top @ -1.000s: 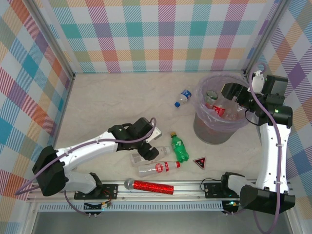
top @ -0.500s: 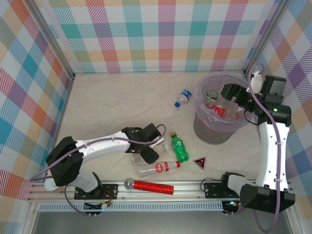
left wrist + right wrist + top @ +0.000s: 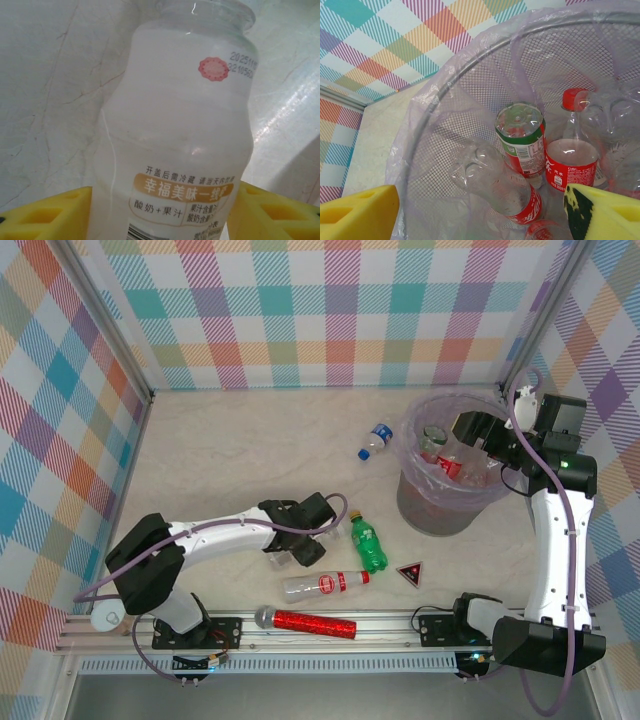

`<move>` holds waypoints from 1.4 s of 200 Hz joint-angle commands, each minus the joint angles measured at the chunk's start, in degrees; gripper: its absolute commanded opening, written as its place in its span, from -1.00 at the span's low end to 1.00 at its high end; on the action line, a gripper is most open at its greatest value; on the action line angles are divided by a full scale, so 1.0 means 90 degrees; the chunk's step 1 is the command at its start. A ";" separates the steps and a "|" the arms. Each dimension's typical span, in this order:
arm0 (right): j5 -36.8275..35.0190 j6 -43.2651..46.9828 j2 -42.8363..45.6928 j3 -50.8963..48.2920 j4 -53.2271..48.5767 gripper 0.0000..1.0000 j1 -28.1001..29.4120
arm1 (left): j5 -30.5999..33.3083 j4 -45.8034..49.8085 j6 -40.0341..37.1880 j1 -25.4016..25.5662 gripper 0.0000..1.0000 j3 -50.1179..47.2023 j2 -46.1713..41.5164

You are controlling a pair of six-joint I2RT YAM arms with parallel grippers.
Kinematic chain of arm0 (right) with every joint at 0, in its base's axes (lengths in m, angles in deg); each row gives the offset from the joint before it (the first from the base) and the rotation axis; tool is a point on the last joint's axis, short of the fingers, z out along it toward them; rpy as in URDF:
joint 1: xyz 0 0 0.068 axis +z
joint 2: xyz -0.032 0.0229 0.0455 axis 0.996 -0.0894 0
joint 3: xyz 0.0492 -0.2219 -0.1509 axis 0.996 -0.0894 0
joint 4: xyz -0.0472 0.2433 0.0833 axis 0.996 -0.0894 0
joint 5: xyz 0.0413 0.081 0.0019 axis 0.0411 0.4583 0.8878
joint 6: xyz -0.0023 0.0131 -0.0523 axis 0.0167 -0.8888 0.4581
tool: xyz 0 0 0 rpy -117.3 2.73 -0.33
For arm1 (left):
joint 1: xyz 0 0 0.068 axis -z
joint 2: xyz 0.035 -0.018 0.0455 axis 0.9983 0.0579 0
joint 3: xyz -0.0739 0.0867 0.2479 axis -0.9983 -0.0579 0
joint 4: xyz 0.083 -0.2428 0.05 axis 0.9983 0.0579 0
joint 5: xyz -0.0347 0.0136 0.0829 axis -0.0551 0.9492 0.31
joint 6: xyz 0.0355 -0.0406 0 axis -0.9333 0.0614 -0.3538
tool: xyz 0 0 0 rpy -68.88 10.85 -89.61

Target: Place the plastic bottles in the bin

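The left claw [image 3: 162,217] stands narrow around a milky bottle [image 3: 180,125]. Its yellow pads [image 3: 45,217] meet the bottle's lower body on both sides, and the bottle's neck points away from the wrist camera. The bottle lies on the pale counter [image 3: 230,460], in the near middle, with the left arm stretched low toward it from the left.

Just right of that claw lies a green bottle [image 3: 368,546], cap toward the far wall, close to the milky bottle but apart from it. A little nearer the arm bases, a clear red-labelled bottle [image 3: 325,585] lies crosswise, its red cap near the green bottle's foot. Nearer still, along the front rail, lies a red microphone [image 3: 305,622]. A small dark triangle [image 3: 409,573] sits right of the green bottle. A blue-capped bottle [image 3: 375,440] lies well apart toward the far wall, just left of the bin [image 3: 440,512].

The right claw [image 3: 480,212] is spread wide, nothing between its own pads [image 3: 355,212], and hangs at the bin's far-right rim, looking down into it. Inside the bin are a base-up bottle [image 3: 520,135] with a green and red label, a red-capped bottle [image 3: 572,155] beside it, and a tilted clear bottle [image 3: 500,187] in front of them. The bin stands at the far right of the counter, well apart from the left claw.
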 commanded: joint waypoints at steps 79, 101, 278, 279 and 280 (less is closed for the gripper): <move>0.0130 0.0313 -0.0244 0.0674 -0.0043 0.70 0.0558 | 0.2029 -0.1021 0.0313 -0.0186 0.20 0.0052 -0.0617; -0.0211 0.0257 -0.0399 0.1024 0.0053 0.70 0.1150 | 0.2663 -0.1551 0.0521 -0.0189 0.19 0.0039 -0.0818; 0.0627 -0.0479 -0.3213 0.2173 0.1084 0.75 0.4854 | 0.2512 -0.4471 0.0199 -0.0184 0.21 -0.0313 -0.2155; 0.0631 -0.0476 -0.3216 0.2158 0.1091 0.75 0.4858 | 0.2518 -0.4482 0.0198 -0.0183 0.21 -0.0313 -0.2157; 0.0643 -0.0489 -0.3217 0.2151 0.1104 0.75 0.4865 | 0.2516 -0.4483 0.0198 -0.0182 0.21 -0.0318 -0.2157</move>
